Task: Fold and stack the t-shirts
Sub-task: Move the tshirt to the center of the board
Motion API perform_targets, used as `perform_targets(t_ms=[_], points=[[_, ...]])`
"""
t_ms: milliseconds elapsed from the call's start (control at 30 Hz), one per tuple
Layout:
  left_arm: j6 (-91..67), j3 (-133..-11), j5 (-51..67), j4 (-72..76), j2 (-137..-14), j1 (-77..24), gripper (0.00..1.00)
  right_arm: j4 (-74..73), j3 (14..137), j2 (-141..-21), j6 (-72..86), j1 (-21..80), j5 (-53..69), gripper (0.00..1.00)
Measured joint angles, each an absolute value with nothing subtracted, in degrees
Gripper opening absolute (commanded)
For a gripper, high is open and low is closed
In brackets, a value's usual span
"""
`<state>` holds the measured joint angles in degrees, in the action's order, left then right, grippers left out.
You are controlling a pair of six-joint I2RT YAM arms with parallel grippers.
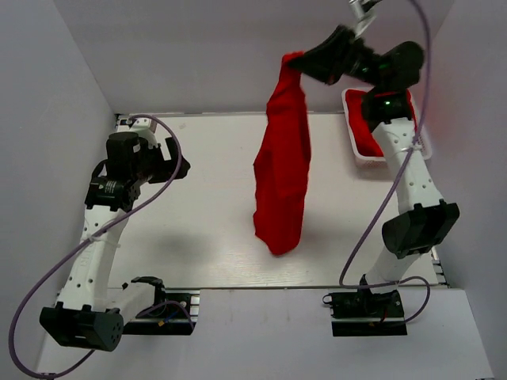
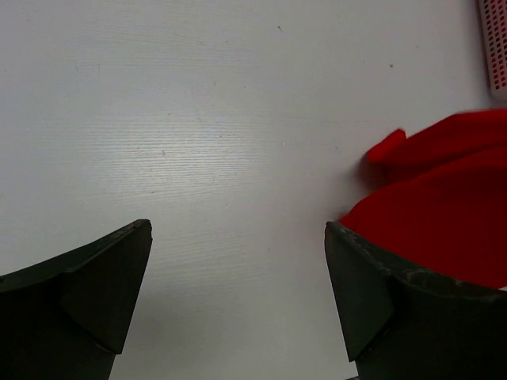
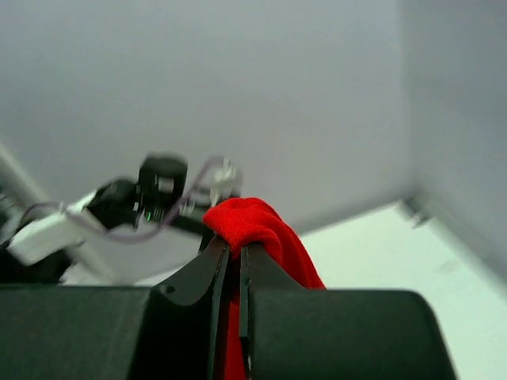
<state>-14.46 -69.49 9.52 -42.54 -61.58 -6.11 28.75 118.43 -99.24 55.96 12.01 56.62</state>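
A red t-shirt [image 1: 283, 170] hangs in a long bunch from my right gripper [image 1: 299, 62], which is raised high at the back and shut on its top edge. The pinched fabric [image 3: 252, 226] bulges over the closed fingertips in the right wrist view. The shirt's lower end [image 1: 277, 236] reaches the table's middle. More red fabric [image 1: 366, 123] lies in the white basket [image 1: 353, 142] at the back right. My left gripper [image 1: 169, 157] is open and empty over the table's left side. Its view shows the hanging shirt's lower part [image 2: 444, 214] at the right.
The white mesh basket's corner [image 2: 494, 47] shows in the left wrist view. The white table [image 1: 206, 206] is enclosed by grey walls. The left arm [image 3: 119, 207] shows in the right wrist view.
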Motion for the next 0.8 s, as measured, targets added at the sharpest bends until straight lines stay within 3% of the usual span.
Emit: perform_targets(t_ms=[200,233,300,333,400,433,467,800], points=[[-15.00,-68.29,8.97,-43.40,-58.28,-6.11,1.00,18.59,97.27,-96.44,45.60,18.55,60.66,0.00],[-15.14,-67.88,8.86,-43.48,-58.06,-6.11,1.00,14.72,93.82,-95.64,41.30,19.29,58.98,0.09],[-15.55,-67.00,8.69,-43.57,-58.00,-6.11,1.00,10.44,86.00,-92.92,35.83,20.03,54.28,0.11],[-15.70,-66.52,8.56,-43.68,-58.00,-6.11,1.00,8.64,80.44,-90.56,34.02,20.10,51.55,0.32],[-15.99,-65.73,8.38,-44.05,-58.08,-6.11,1.00,7.07,69.95,-85.71,31.77,19.86,45.69,0.63],[-16.10,-65.47,8.36,-44.16,-58.08,-6.11,1.00,6.17,65.98,-83.72,30.98,19.81,43.00,0.83],[-16.16,-65.30,8.34,-44.42,-58.15,-6.11,1.00,4.89,62.85,-82.17,30.02,19.55,40.32,0.90],[-17.63,-59.20,9.98,-44.84,-61.76,-6.33,1.00,-10.61,61.30,-80.93,21.23,19.53,17.02,0.90]])
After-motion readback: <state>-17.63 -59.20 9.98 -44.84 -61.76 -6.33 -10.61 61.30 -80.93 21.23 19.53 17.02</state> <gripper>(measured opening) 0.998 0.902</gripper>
